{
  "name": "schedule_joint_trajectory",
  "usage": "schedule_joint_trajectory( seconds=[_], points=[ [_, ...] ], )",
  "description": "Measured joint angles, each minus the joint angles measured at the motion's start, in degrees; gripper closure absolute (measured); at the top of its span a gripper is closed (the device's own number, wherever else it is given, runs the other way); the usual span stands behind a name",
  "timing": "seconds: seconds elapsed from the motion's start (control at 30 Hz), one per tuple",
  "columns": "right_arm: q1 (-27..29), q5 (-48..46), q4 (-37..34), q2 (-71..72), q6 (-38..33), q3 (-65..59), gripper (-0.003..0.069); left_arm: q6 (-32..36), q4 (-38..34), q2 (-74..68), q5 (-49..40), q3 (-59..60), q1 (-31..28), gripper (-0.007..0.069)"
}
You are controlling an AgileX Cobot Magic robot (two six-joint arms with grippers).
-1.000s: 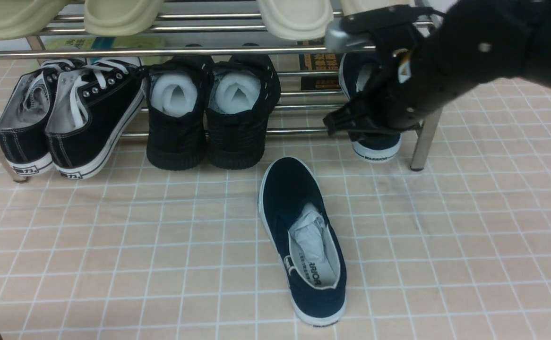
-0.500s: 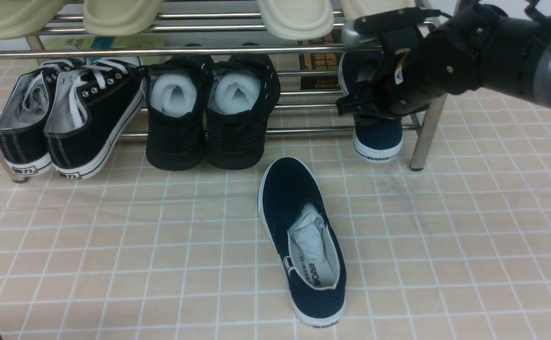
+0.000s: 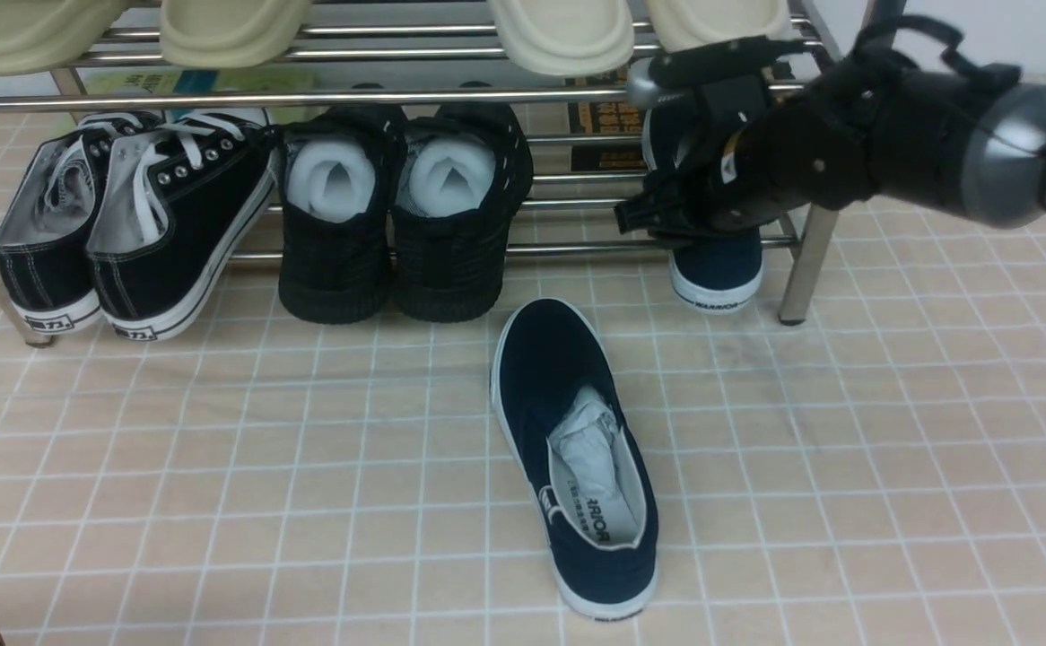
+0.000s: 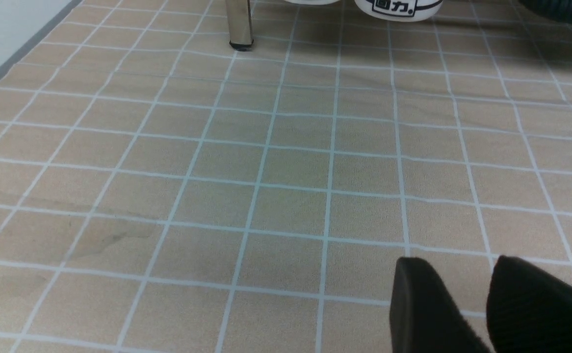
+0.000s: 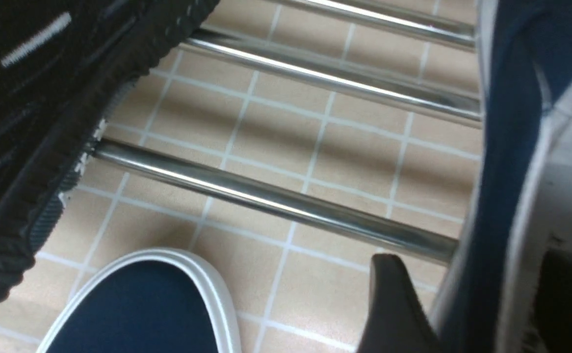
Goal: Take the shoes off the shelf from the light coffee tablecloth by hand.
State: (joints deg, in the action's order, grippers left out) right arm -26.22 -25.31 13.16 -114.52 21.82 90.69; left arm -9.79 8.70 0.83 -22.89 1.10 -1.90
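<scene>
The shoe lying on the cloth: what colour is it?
The shoe is navy with a white sole; clearest in front view.

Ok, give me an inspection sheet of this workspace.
Surface: light coffee tablecloth, faintly wrinkled.
Job's things: first navy shoe lies on the cloth; second navy shoe rests on the shelf lower bars.
Clutter: lace-up sneakers, all-black shoes, cream slippers, all on the shelf.
Grippers: right gripper open, straddling the second shoe's side wall; left gripper slightly open, empty.
Cables: black cable looped on right arm.
Surroundings: white wall.
</scene>
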Motion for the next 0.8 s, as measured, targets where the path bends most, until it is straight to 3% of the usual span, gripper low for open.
schedule_joint_trajectory(
  seconds=[0.17, 0.27, 0.33, 0.5, 0.8],
  points=[
    [0.0, 0.5, 0.5, -0.7, 0.0, 0.0, 0.0365, 0.0, 0.0, 0.0, 0.0, 0.0, 0.0, 0.0384],
    [-0.1, 0.2, 0.6, -0.5, 0.0, 0.0, 0.0569, 0.0, 0.0, 0.0, 0.0, 0.0, 0.0, 0.0384],
    [-0.1, -1.6, 0.3, 0.1, 0.0, 0.1, 0.0636, 0.0, 0.0, 0.0, 0.0, 0.0, 0.0, 0.0384],
    [-0.2, -10.2, -2.6, 4.1, -2.0, 0.0, 0.0638, 0.0, 0.0, 0.0, 0.0, 0.0, 0.0, 0.0384],
    [-1.2, -31.3, -13.2, 17.4, -16.6, 0.1, 0.0638, 0.0, 0.0, 0.0, 0.0, 0.0, 0.0, 0.0386]
  ],
)
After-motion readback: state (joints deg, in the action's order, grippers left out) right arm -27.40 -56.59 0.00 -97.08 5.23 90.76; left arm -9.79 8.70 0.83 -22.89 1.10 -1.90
